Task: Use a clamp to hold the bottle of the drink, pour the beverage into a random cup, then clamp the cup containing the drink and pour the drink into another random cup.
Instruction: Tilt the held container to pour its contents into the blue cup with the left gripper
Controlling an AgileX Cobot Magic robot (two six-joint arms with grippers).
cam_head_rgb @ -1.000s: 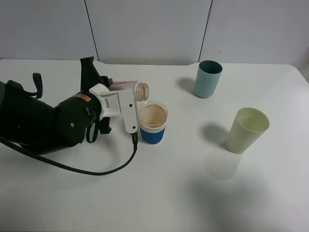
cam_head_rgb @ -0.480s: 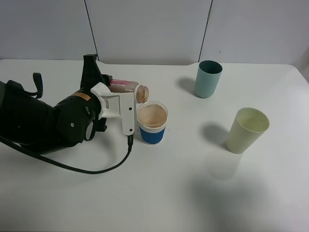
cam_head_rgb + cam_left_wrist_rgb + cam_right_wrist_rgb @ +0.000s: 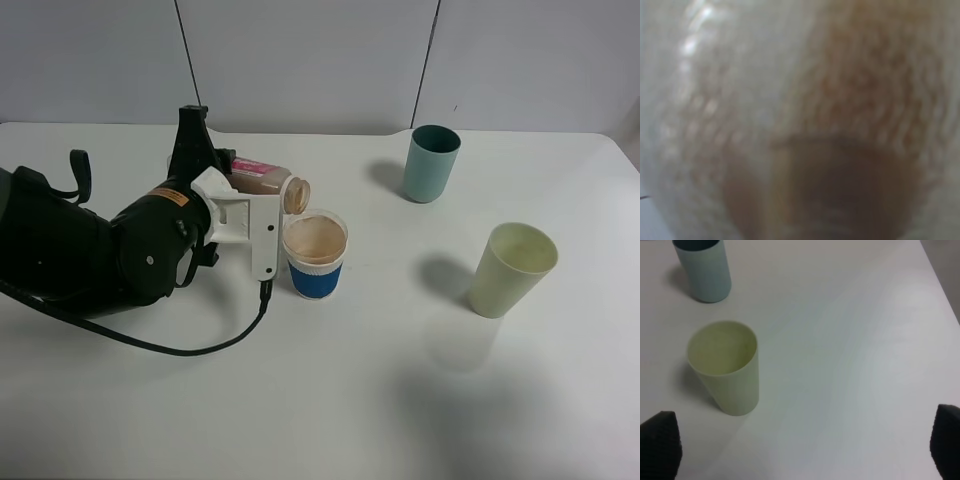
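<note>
My left gripper [image 3: 226, 182] is shut on the drink bottle [image 3: 262, 182], which lies nearly level with brown drink inside. Its open mouth is just above the far-left rim of the white cup with a blue sleeve [image 3: 316, 256], which is light brown inside. In the left wrist view the bottle [image 3: 800, 120] fills the picture as a blur. The teal cup [image 3: 431, 163] stands at the back right and the pale green cup [image 3: 511, 269] at the right. My right gripper [image 3: 802, 450] is open and empty, above the table near the pale green cup [image 3: 725, 367]. It does not show in the exterior view.
The teal cup [image 3: 702, 267] stands beyond the pale green one in the right wrist view. A black cable [image 3: 200, 350] loops from the left arm over the white table [image 3: 330, 400] in front of the blue-sleeved cup.
My left gripper has rolled towards a pour and risen slightly. The bottle has tipped further towards pouring. The cups have not moved.
</note>
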